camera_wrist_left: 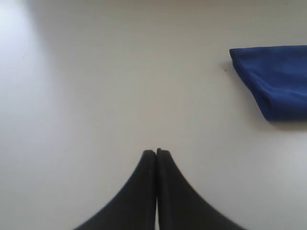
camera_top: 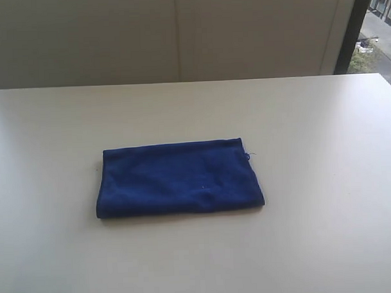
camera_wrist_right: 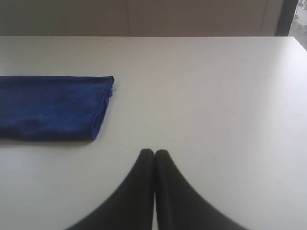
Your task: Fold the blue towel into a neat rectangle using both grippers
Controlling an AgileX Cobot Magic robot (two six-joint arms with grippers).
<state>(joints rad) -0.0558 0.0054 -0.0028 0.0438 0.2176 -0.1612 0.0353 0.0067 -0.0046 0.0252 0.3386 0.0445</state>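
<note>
Folding looks done or very nearly so: the blue towel (camera_top: pixel 178 178) lies flat near the middle of the pale table (camera_top: pixel 323 116), a low, wide rectangle of several layers, with nothing else on the surface. In the exterior view its left end is a soft, rounded bend, which suggests the layers were doubled over on that side. The right end shows the stacked hems, with a loose thread (camera_top: pixel 248 155) poking out at the far corner. The near right corner juts a little past the rest, so the shape is tidy rather than perfectly square. Neither arm appears in the exterior view. The left gripper (camera_wrist_left: pixel 156 151) hangs over bare table with its two black fingers pressed together and nothing between them, and the towel's rounded end sits well off to one side of it. The right gripper (camera_wrist_right: pixel 154 151) is likewise closed tight on nothing, above bare table, with the hemmed end of the towel well apart from its tips. Both pincers being empty and clear of the cloth fits a resting pose, since no edge is lifted and nothing needs holding. Any remaining work would, I judge, be squaring that stray corner.
</note>
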